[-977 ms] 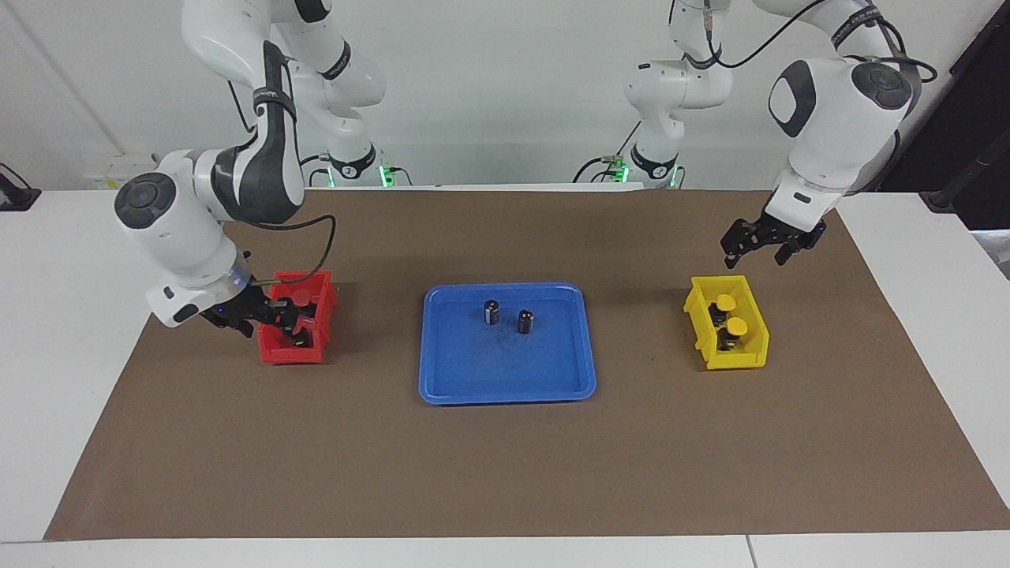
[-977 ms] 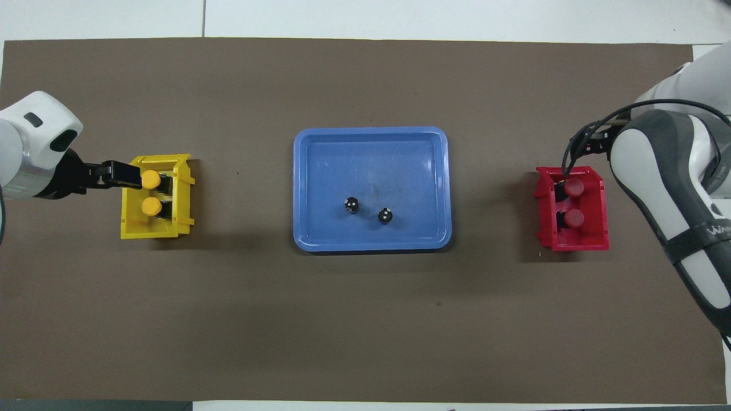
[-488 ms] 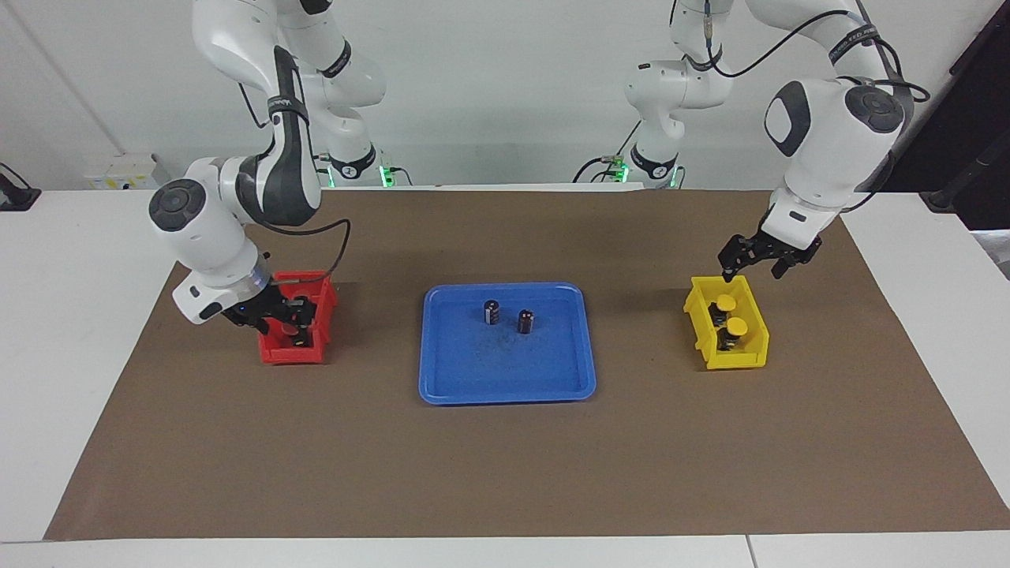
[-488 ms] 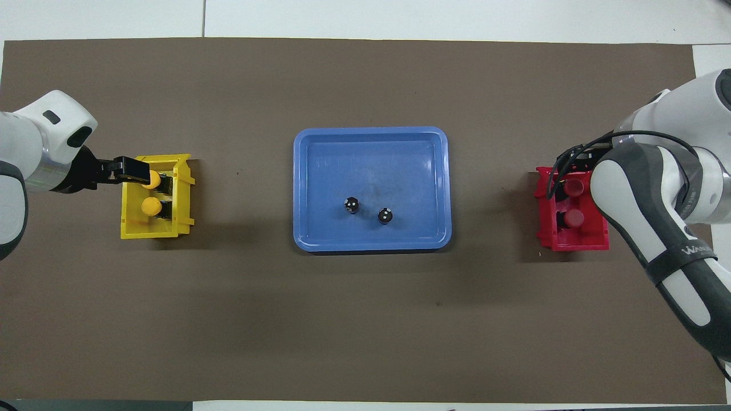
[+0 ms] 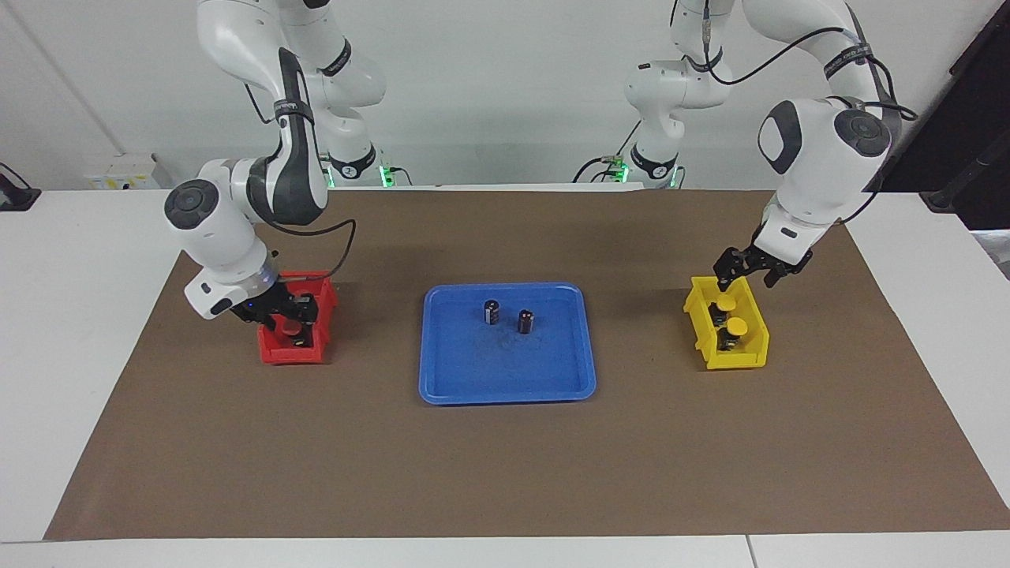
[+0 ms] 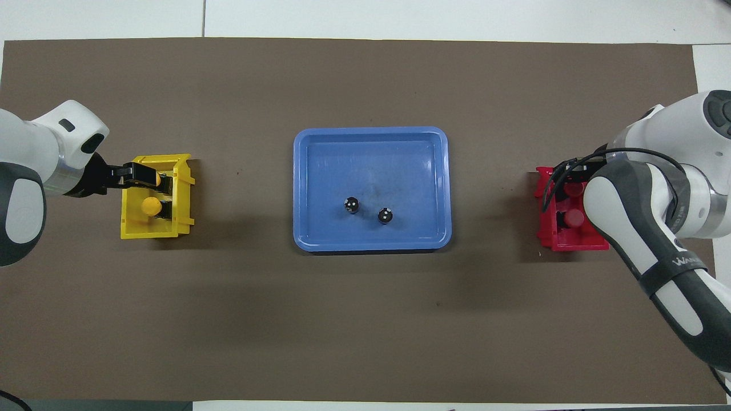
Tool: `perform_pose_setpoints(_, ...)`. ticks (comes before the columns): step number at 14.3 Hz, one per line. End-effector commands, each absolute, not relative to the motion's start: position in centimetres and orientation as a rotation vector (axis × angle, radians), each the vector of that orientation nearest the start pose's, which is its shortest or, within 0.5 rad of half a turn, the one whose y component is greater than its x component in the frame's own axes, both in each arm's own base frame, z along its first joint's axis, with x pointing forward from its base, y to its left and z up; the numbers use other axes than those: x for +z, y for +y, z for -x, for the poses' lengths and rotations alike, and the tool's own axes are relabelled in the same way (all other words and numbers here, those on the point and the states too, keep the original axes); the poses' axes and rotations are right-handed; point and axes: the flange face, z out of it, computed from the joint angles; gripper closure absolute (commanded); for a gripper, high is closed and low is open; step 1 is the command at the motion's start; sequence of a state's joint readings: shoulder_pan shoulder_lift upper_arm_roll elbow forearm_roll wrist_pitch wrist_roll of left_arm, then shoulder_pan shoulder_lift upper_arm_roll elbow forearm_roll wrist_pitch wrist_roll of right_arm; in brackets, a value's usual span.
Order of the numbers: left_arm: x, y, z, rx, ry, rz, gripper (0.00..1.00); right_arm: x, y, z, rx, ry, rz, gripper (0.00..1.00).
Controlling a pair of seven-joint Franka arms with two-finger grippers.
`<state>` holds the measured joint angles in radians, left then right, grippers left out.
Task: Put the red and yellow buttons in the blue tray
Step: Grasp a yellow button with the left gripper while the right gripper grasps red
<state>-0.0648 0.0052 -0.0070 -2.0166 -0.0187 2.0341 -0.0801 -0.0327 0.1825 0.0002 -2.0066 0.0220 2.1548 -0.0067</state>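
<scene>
right gripper [image 5: 289, 314]: reaching down into the red bin [image 5: 272, 353] at the right arm's end of the table. It's open, not closed on anything.
left gripper [image 5: 748, 274]: hovering just over the yellow bin [image 5: 738, 363] at the left arm's end, jaws standing apart and carrying nothing. Can't tell which button it's lining up on.
red buttons [image 6: 573, 217]: both sitting in the red bin, one nearer to the robots than the other, partly hidden by the arm.
yellow buttons [image 5: 737, 325]: both sitting in the yellow bin, caps up, one nearer to the robots than the other.
handling: looking like light, rigid plastic. The domed caps are probably smooth, so pads are likely sliding off if they're pinching high on the dome.
grip point: I'm guessing the cap's rim or the black base under it is holding better. The bin walls are leaving little room, so a straight-down approach is looking safest.
risk: wide cap on a short base, so it may be tipping on release. Set it down low.
blue tray [image 5: 505, 386]: lying mid-table between the bins, no buttons in it yet.
dark cylinders [image 5: 491, 312]: two standing in the tray's part nearer to the robots. The part farther from the robots is offering the room.
</scene>
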Motion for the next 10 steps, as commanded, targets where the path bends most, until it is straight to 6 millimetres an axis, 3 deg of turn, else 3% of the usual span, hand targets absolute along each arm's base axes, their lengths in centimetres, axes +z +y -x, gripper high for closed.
perform_pose_setpoints(1, 43.4, -3.4, -54.8, -0.041, -0.060, 3.164, 0.04, 36.2, -1.8, -57.4, 0.025, 0.047, 3.111, 0.32)
perform_pose_setpoints(3, 42.1, -3.4, -55.0, -0.048, -0.064, 3.164, 0.06, 36.3, -1.9, -57.4, 0.015, 0.047, 3.111, 0.32)
perform_pose_setpoints(5, 41.4, -2.8, -54.9, -0.029, -0.081, 3.163, 0.19, 35.7, -1.9, -57.4, 0.032, 0.030, 3.111, 0.32)
perform_pose_setpoints(10, 40.1, -2.8, -53.8, 0.017, -0.077, 3.161, 0.25, 35.1, -1.9, -56.9, 0.051, 0.004, 3.113, 0.40)
